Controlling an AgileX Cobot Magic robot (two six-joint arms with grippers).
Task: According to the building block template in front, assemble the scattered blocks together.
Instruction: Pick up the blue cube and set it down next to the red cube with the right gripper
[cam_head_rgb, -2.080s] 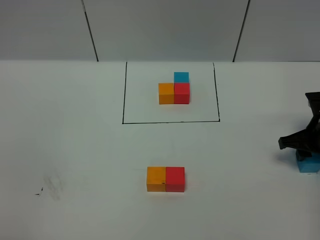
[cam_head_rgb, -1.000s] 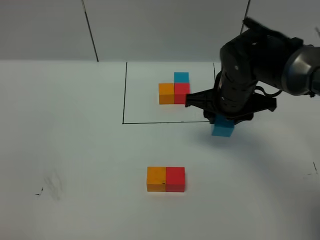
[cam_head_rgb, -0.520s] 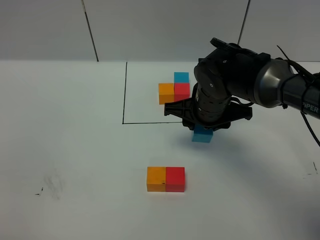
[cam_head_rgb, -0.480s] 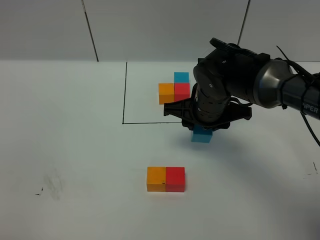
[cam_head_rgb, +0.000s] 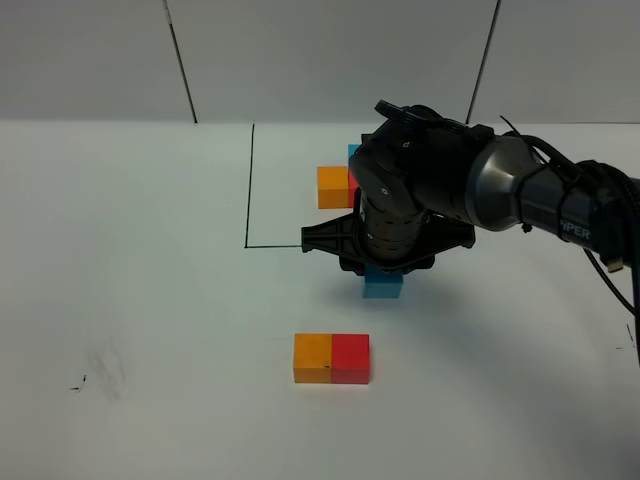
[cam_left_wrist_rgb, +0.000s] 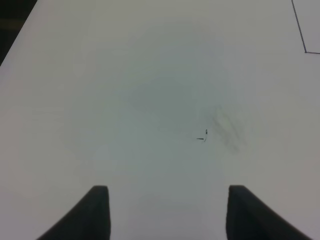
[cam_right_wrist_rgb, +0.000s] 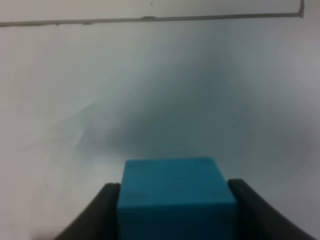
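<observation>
A faint grey smudge (cam_head_rgb: 105, 368) lies on the white tabletop (cam_head_rgb: 180, 300), a tiny black mark (cam_head_rgb: 76, 388) just beside it, a grey wall (cam_head_rgb: 320, 60) beyond.

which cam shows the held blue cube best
Right wrist: the blue cube sits large and close between the fingers. Exterior high shows only its lower part under the arm. Left wrist shows none of it.
</observation>
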